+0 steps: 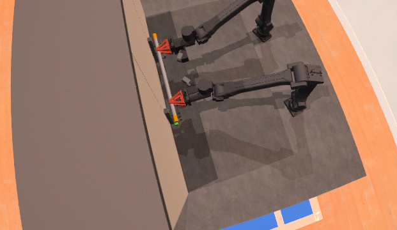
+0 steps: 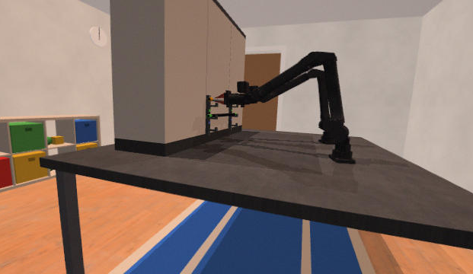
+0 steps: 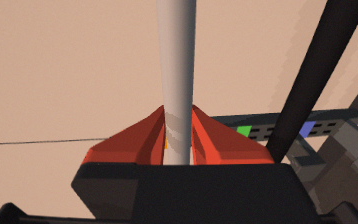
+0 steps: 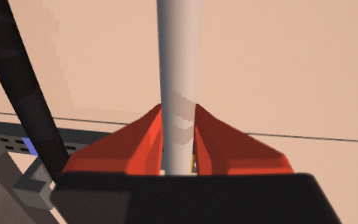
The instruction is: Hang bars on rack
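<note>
A pale grey bar (image 1: 163, 74) (image 3: 177, 60) (image 4: 180, 55) with orange ends is level in front of the rack's top, slightly above the top arms in the exterior view. My left gripper (image 1: 170, 101) (image 3: 178, 111) is shut on it near one end. My right gripper (image 1: 157, 49) (image 4: 178, 112) is shut on it near the other end. A black bar (image 2: 223, 115) (image 3: 320, 70) (image 4: 22, 80) with green ends lies on the middle arms, beside green labels. The bottom pair has blue labels (image 3: 307, 129) (image 4: 30, 146) and no bar. Orange labels are mostly hidden behind the fingers.
The rack's uprights (image 2: 208, 126) stand against the tan wall (image 2: 186, 76). Lower rack arms (image 3: 307, 160) (image 4: 35, 185) stick out below my grippers. My two forearms reach in side by side, with a gap between them.
</note>
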`<state>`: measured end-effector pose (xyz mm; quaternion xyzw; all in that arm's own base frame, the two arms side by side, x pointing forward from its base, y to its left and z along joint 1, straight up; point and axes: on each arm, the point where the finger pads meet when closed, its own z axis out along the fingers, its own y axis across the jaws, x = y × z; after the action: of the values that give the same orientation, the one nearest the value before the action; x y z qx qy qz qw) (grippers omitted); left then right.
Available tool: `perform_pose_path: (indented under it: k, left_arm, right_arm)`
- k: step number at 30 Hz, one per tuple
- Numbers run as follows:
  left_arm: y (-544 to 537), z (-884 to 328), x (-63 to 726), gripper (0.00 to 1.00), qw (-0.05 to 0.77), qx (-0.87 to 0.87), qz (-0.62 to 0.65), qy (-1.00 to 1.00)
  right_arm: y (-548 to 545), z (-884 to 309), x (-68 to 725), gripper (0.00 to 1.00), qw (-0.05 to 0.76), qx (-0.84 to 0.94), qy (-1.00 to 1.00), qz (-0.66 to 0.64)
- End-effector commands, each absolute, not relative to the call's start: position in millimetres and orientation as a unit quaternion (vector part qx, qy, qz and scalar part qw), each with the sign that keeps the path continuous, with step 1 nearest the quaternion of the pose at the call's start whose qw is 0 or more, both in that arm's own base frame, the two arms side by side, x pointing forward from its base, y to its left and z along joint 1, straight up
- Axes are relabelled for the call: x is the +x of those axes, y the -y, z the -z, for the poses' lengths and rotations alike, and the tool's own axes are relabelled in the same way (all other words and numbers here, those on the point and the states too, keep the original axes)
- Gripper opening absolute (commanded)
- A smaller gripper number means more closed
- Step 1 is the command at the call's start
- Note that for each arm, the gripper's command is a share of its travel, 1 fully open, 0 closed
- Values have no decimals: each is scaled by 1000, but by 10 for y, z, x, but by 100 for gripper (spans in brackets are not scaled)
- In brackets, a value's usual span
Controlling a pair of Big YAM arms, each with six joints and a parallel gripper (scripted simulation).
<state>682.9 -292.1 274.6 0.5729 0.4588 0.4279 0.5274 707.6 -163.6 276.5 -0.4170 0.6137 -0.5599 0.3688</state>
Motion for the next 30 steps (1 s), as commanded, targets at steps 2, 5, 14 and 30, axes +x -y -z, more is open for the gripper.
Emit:
perform_pose_path:
  k: [2,5,14,30]
  left_arm:
    - [2938,-3629,6981,0,568,529,-457,-434]
    - [2940,-3633,6986,0,568,529,-457,-434]
    - [2945,-3670,7009,0,568,529,-457,-434]
    - [2949,-3662,7049,0,568,529,-457,-434]
  right_arm:
    - [1727,-3423,7141,0,396,-385,-581,598]
    - [1727,-3398,7141,0,396,-385,-581,598]
    - [1727,-3313,7139,0,396,-385,-581,598]
    - [1724,-3126,7134,0,396,-386,-581,598]
